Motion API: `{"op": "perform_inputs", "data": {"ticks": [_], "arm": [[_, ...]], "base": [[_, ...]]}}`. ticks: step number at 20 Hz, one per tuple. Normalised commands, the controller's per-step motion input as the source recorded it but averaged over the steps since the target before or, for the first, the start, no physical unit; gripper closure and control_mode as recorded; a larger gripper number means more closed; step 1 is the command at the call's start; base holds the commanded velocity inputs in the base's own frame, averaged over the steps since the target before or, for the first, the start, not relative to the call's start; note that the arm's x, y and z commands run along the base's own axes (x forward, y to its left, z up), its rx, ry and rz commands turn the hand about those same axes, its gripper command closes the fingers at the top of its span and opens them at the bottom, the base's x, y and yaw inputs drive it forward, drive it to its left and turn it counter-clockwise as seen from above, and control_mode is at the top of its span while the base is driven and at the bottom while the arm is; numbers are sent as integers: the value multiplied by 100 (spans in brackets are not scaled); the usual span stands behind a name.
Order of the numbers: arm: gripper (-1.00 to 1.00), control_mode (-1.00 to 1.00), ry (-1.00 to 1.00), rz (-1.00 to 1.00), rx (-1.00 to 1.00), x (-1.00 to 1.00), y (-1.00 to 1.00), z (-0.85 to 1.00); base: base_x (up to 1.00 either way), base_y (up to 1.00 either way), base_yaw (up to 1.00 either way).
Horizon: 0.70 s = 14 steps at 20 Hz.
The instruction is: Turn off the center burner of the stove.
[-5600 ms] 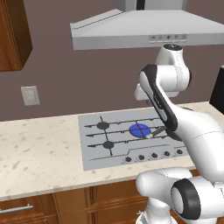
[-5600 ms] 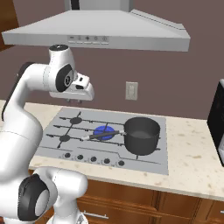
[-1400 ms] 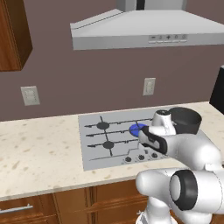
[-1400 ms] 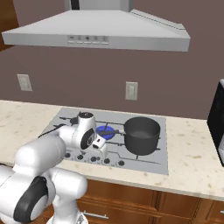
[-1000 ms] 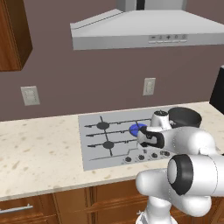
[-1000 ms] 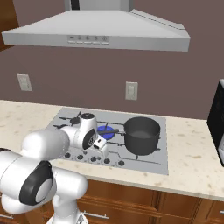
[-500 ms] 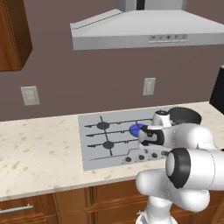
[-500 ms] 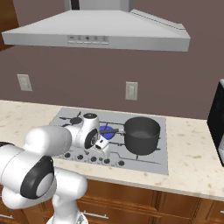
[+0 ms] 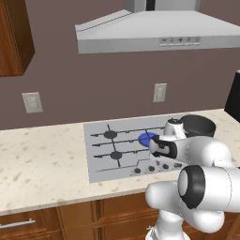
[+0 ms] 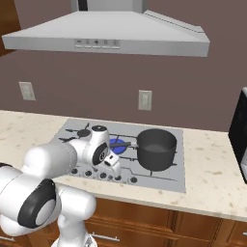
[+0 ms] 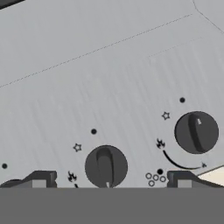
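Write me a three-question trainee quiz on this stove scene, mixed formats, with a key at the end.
1. True or false: a dark pot stands on the stove, to the right of the center burner in the right base view.
2. Multiple choice: in the hand view, the knob lying between the tips of the claw is
A. gripped tight
B. framed by open tips, not pinched
C. lying loose on the counter
3. Fill in: the center burner shows bright ____ in both base views.

Key: 1 true; 2 B; 3 blue.
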Motion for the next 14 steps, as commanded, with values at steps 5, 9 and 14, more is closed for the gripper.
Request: {"op": "perform_inputs", "data": {"ticks": [5, 9, 14], "arm": [[-100, -100, 0, -3, 0, 0, 2, -14], [-100, -100, 0, -1, 0, 0, 1, -12], [-100, -100, 0, -1, 0, 0, 0, 0]], "base": [[0, 0, 0], [0, 0, 0], [0, 0, 0]]}}
